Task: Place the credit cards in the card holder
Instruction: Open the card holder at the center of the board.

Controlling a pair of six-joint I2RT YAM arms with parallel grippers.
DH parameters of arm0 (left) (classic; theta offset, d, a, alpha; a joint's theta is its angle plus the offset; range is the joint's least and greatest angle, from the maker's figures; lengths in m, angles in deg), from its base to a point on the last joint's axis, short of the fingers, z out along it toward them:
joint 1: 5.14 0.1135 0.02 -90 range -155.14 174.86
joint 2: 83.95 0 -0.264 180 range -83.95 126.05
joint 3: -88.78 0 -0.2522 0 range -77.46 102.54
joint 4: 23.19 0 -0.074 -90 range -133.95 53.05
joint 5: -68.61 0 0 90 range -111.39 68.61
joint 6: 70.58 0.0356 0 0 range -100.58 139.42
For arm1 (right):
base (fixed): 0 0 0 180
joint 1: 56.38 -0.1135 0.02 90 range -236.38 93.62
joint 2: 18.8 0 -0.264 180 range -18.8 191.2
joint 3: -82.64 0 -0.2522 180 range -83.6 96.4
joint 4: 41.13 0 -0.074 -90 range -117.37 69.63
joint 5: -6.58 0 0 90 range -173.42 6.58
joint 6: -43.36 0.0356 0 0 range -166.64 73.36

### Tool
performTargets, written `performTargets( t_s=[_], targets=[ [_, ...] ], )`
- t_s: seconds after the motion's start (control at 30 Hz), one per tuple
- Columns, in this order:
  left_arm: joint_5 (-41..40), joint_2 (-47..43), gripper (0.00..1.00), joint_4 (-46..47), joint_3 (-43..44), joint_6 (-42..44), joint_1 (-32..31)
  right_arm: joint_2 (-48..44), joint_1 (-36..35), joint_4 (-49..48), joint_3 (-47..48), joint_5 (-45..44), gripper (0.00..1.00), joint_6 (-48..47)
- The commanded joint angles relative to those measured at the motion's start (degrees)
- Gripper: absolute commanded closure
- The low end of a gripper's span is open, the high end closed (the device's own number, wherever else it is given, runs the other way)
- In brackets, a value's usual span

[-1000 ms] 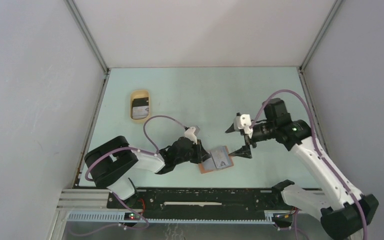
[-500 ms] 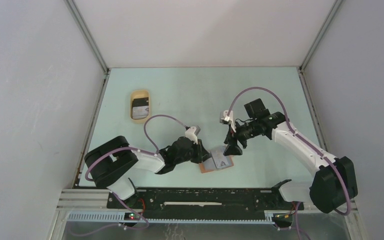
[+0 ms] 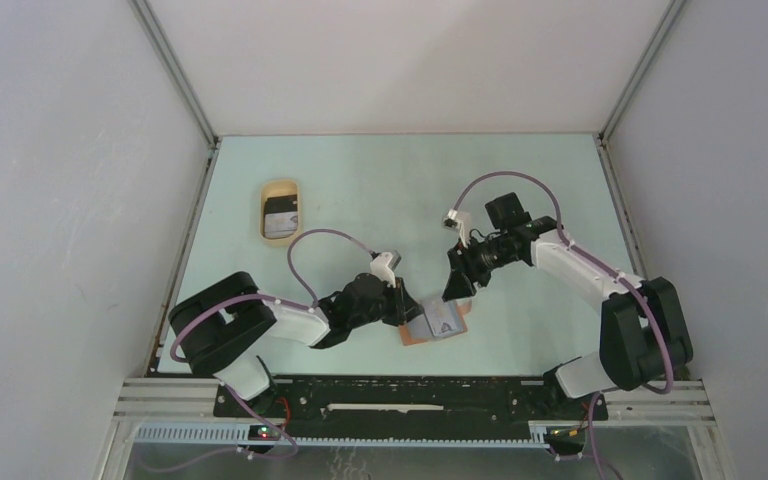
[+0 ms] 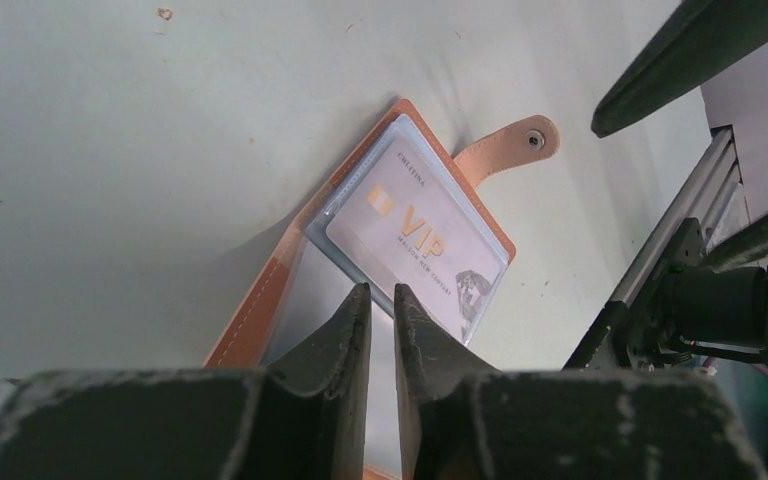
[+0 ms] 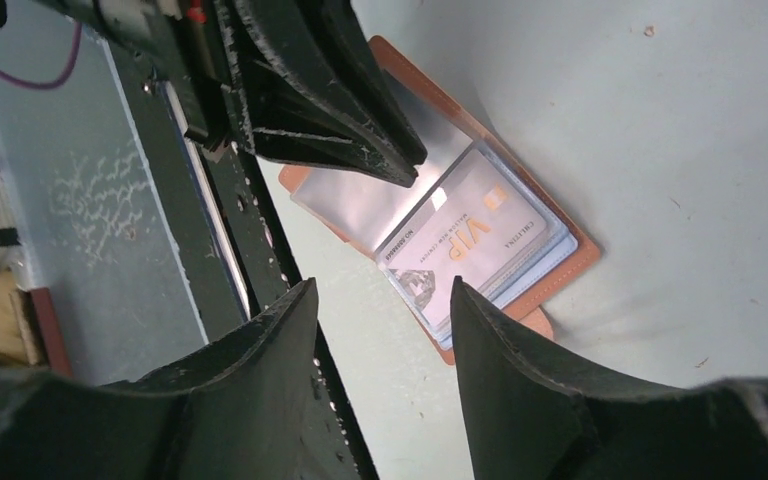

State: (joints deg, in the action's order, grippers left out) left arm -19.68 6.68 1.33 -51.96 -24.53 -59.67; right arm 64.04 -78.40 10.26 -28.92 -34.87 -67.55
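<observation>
Left gripper (image 4: 380, 300): fingers pinched nearly together on the clear leaf of the card holder (image 4: 505, 148), lying open at lower centre of overhead view. Pale VIP card (image 4: 415, 240) sits in its sleeve. Right gripper (image 5: 380, 290): fingers spread, empty, close by. More cards (image 3: 281, 217) in tray (image 3: 266, 210), upper left.

Open brown card holder (image 4: 257, 303) holds a pale card (image 4: 415, 235).

The top camera sits high behind my bases, looking down on the whole table (image 3: 380, 170). My wrist cameras sit close, looking along my left fingers (image 4: 345, 330) and right fingers (image 5: 520, 340) from opposite sides. All three share the holder (image 3: 415, 337) and its card (image 3: 442, 320).
</observation>
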Motion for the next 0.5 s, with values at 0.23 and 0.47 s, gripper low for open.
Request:
performTargets(
  t_s=[0.23,0.47],
  targets=[
    [-1.28,-0.66,0.82,1.71,-0.97,1.14,-0.40,7.49,2.23,-2.81,1.57,1.32,0.43,10.81],
    [-1.54,-0.06,0.82,1.71,-1.15,1.05,-0.41,13.79,3.34,-2.74,2.51,0.70,0.48,14.73]
  ],
)
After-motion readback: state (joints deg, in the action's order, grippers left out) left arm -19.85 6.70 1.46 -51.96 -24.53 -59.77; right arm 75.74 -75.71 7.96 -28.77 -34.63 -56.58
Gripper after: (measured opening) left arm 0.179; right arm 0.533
